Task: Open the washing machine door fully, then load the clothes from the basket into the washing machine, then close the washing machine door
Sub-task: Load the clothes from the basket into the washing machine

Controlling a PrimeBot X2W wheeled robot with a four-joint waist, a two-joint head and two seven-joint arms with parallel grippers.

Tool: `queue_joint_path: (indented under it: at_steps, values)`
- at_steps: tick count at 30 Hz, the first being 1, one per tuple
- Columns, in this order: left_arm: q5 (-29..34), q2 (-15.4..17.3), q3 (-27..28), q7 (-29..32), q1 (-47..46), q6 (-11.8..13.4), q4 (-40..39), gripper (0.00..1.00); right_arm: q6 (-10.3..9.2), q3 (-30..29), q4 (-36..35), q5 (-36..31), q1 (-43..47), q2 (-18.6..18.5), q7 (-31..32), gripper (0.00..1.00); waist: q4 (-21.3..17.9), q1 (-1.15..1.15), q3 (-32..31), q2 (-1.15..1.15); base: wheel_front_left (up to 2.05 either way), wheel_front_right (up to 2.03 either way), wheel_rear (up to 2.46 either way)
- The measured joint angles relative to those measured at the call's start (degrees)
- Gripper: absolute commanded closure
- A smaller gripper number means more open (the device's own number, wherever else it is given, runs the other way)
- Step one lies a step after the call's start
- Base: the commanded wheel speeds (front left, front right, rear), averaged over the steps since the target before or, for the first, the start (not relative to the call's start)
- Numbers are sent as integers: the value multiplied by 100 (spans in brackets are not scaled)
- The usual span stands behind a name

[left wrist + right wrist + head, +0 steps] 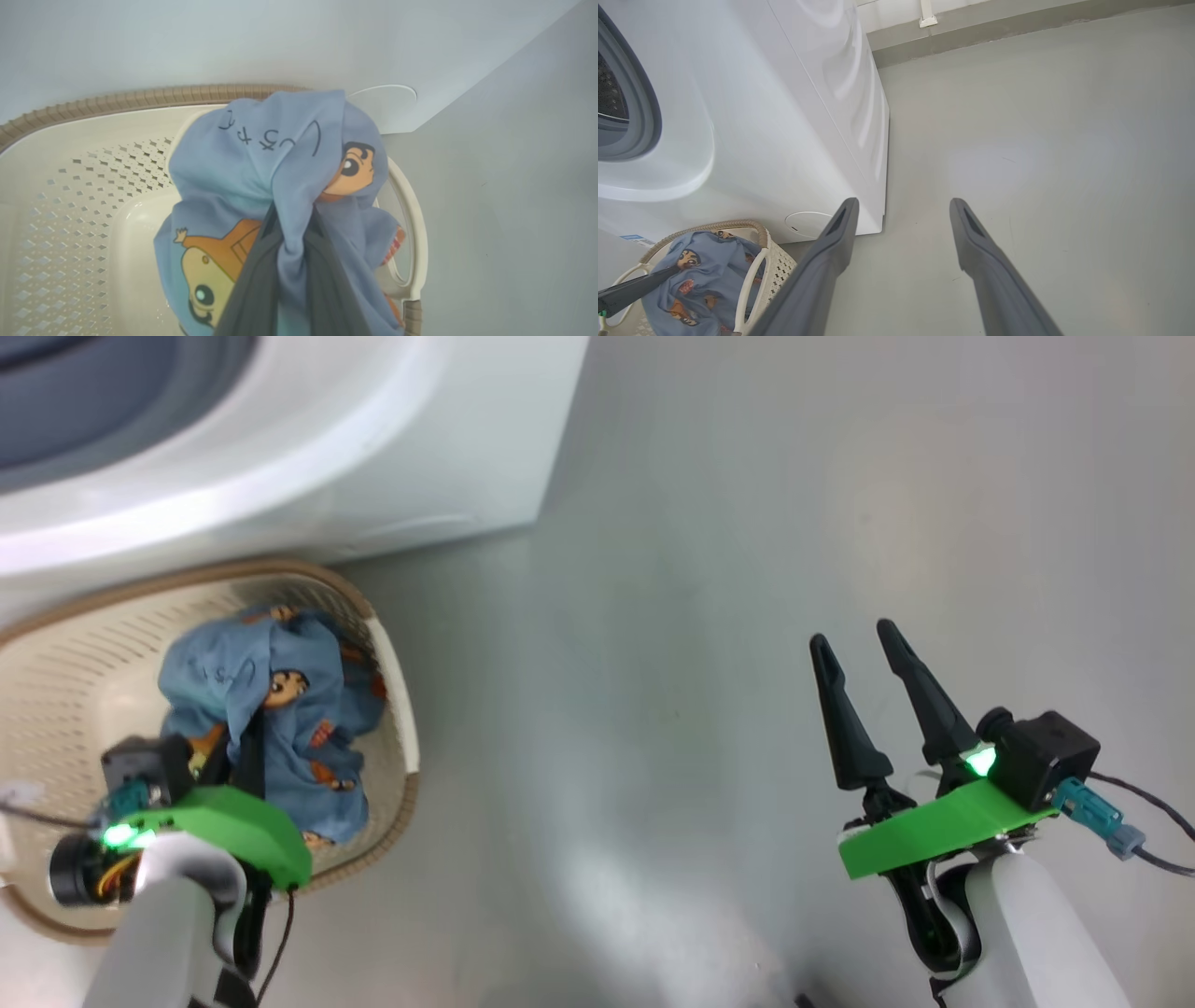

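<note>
The cream basket point(397, 709) stands on the floor against the white washing machine point(448, 448). In it lie the light-blue printed clothes point(299, 700). My left gripper point(245, 739) reaches into the basket and is shut on a bunched fold of the clothes point(261, 154), with its dark fingers point(252, 280) pinching the fabric between them. My right gripper point(852, 633) hangs open over bare floor to the right, holding nothing. In the right wrist view the open gripper point(903, 203) points past the washing machine point(784, 116), whose grey gasket point(644, 116) shows. The washing machine door is out of view.
Grey floor point(700, 616) spreads to the right of the machine and basket. A round white cover point(808, 224) sits low on the machine's front. A skirting and wall point(971, 23) lie far behind.
</note>
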Motion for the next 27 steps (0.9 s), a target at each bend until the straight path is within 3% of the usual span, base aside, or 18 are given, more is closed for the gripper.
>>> queue_joint_path:
  at_steps: [15, 27]
  values:
    - [64, -348, 470, 0, 1596, -253, -2011, 100, 0, -162, 93, -165, 561, -68, 0, 0, 415, 0, -1367, 0, 0, 0, 0]
    - [310, -404, 635, 0, 2648, -343, -3322, 100, 0, -348, 136, -378, 1055, -68, 0, 0, 609, 0, -2421, 0, 0, 0, 0]
